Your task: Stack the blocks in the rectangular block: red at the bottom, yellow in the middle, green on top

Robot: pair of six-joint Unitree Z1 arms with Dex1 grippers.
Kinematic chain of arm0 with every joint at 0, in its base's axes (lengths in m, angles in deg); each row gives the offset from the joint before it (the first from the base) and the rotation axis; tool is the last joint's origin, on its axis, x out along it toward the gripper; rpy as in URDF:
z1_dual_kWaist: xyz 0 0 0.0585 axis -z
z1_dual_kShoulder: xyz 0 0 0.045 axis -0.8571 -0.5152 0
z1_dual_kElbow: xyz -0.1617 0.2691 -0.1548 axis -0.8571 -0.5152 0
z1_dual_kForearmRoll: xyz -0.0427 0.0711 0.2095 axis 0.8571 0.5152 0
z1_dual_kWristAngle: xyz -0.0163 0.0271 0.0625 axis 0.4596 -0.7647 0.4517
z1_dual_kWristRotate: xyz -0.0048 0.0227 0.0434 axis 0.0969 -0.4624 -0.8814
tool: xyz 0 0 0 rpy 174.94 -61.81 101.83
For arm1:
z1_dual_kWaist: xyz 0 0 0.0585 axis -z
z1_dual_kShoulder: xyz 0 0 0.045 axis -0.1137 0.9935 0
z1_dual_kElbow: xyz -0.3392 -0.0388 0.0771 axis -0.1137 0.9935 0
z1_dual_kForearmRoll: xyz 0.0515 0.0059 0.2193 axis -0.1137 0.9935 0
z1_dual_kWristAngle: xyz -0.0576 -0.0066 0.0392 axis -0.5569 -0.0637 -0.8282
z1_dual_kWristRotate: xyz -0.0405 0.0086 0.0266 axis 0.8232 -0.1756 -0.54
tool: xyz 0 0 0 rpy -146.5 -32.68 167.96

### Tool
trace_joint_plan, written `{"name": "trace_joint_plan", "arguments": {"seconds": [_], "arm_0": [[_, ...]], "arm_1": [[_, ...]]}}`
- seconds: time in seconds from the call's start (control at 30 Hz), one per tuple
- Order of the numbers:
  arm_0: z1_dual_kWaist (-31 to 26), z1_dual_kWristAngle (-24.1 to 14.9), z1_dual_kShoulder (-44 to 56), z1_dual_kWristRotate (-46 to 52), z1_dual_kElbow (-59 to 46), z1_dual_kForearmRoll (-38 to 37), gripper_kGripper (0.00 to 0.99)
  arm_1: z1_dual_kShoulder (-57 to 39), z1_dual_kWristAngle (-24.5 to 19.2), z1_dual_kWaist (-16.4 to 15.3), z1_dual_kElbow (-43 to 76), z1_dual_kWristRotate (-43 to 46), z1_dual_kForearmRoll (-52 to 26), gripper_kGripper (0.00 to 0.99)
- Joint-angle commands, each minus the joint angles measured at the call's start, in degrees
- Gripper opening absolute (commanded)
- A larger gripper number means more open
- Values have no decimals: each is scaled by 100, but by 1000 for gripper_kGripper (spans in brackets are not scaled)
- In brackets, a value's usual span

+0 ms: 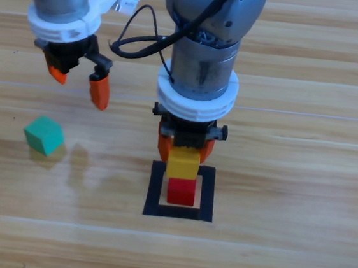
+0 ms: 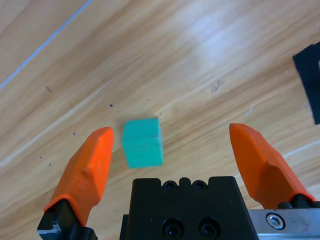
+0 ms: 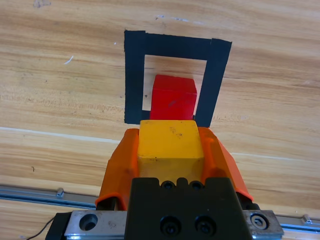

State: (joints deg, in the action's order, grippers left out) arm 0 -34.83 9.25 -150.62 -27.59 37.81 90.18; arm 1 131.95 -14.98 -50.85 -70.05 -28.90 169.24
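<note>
While the yellow waits to go down: yellow cube (image 3: 171,144) is pinched in the right gripper (image 3: 171,150), just short of the red cube (image 3: 173,97)
Red cube: inside the rectangular block (image 3: 134,75)
Green cube (image 2: 143,142): well left of the red cube, below the wide-spread left gripper (image 2: 170,150)

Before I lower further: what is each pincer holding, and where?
Right pincer clamps the yellow cube by two opposite sides. Left pincer is open, holding nothing.

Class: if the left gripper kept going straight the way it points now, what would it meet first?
Probably the green cube: the left gripper hangs open above the table, the cube between its jaws but nearer one; depth is unclear.
</note>
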Motion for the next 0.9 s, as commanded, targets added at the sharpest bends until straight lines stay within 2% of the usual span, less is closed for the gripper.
{"name": "trace_joint_plan", "arguments": {"seconds": [0.03, 0.1, 0.27, 0.43, 0.67, 0.9], "arm_0": [[-799, 56, 160, -444, -514, -118, 990], [-1062, 153, 353, -523, -830, -215, 990], [-1370, 487, 1126, -690, -2043, -1182, 990], [-1379, 663, 1091, -470, -2184, -1164, 990], [-1361, 663, 1126, -400, -2298, -1173, 990], [-1256, 496, 1082, -374, -2342, -1208, 990]], "arm_1": [[518, -118, -169, -37, -18, 58, 89], [553, -153, -169, -54, -18, 58, 89], [597, -241, -169, -98, -27, 58, 91], [632, -294, -169, -133, -18, 58, 91], [711, -303, -169, -177, -10, 58, 89], [816, -312, -160, -221, 34, 58, 91]]}}
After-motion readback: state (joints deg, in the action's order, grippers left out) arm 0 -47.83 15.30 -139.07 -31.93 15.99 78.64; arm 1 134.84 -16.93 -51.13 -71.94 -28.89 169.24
